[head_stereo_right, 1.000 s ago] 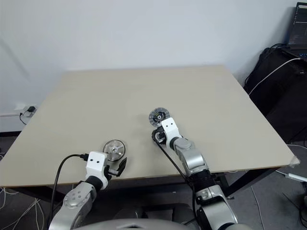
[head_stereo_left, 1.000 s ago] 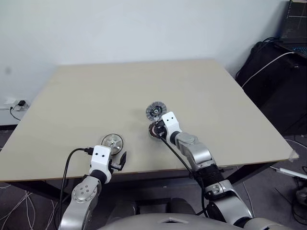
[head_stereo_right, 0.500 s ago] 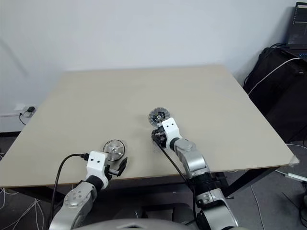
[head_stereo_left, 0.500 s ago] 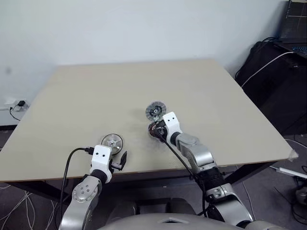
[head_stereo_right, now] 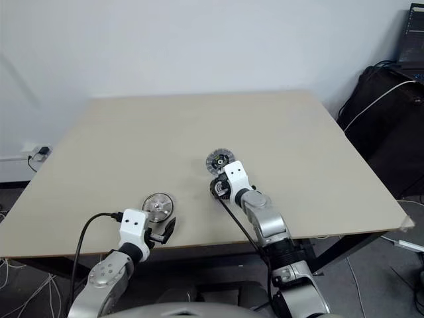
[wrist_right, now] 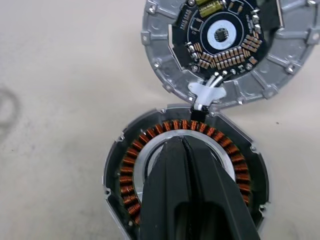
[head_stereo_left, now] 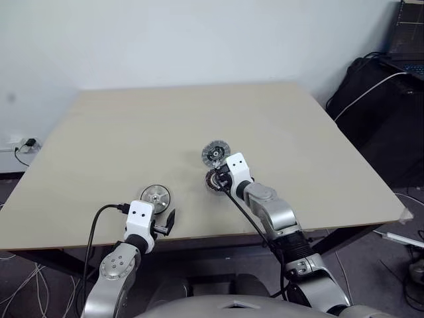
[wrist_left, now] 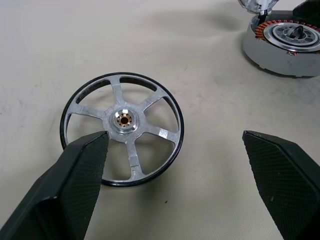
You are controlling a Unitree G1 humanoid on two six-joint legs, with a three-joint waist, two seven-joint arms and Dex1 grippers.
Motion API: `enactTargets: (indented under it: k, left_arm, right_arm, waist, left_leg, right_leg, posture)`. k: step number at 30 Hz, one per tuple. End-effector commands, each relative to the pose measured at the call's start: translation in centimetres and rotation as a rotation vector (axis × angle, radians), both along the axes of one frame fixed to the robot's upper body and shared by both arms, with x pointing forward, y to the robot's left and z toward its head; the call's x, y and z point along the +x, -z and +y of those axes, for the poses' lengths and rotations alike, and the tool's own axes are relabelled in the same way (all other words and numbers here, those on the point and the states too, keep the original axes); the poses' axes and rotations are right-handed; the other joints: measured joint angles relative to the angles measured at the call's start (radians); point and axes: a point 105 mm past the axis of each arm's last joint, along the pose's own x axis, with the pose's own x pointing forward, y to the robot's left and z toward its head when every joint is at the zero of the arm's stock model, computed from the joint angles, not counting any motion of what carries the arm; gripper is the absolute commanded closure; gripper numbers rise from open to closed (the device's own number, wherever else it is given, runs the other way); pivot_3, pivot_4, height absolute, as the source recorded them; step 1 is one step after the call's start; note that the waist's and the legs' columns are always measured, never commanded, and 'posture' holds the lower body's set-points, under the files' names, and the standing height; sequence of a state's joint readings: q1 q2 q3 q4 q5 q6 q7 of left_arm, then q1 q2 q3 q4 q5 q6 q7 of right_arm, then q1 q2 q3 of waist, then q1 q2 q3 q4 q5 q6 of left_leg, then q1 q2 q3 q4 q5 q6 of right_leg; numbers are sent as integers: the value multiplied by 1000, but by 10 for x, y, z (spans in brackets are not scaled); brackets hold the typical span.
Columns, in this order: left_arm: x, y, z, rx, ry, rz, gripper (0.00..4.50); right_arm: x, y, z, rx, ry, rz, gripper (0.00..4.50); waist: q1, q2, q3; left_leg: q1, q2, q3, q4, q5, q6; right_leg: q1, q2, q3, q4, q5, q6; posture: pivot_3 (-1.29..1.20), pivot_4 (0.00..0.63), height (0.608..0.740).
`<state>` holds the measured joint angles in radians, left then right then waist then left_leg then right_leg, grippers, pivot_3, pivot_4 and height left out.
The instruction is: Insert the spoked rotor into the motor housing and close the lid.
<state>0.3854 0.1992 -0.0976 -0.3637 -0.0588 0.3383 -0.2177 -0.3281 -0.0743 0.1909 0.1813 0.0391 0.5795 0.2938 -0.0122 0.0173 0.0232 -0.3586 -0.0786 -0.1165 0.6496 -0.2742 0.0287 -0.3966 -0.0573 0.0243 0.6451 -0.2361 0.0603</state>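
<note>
The right claw (wrist_right: pixel 183 150) is closed just above the motor housing (wrist_right: pixel 125 175). The left claw (wrist_left: pixel 175 165) is waiting open near the spoked rotor (wrist_left: pixel 122 129). Stiff, thin metal; likely gripping best by its rim.

Both eye views look forward and down from the head over the whole bench (head_stereo_left: pixel 119 132), sharing nearly the same scene (slightly offset sideways). The left wrist view sits low and close, facing the rotor (wrist_left: pixel 122 129), with the housing (wrist_left: pixel 282 45) farther off. The right wrist view looks down onto that housing from very near.
</note>
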Motion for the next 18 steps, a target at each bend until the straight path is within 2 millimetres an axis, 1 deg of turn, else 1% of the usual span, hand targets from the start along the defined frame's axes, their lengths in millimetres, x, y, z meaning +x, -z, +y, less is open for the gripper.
enactTargets:
  k: [1, 10, 18]
  left_arm:
    - [4, -10, -1, 2, 5, -48, 0]
    - [4, -10, -1, 3, 5, -47, 0]
    - [3, -8, 0, 4, -4, -44, 0]
  right_arm:
    - [3, -14, 2, 7, -9, -53, 4441]
    - [2, -7, 5, -5, -19, -35, 4441]
    - [6, -2, 7, -17, -27, -27, 4441]
  waist:
    - [0, 0, 0]
    - [0, 0, 0]
    - [0, 0, 0]
  left_leg:
    - [0, 0, 0, 0, 0, 0]
    - [0, 0, 0, 0, 0, 0]
    - [0, 0, 0, 0, 0, 0]
  right_leg:
    - [0, 0, 0, 0, 0, 0]
    - [0, 0, 0, 0, 0, 0]
    - [0, 1, 0, 0, 0, 0]
  posture:
    - [0, 0, 740]
    - [0, 0, 740]
    - [0, 0, 740]
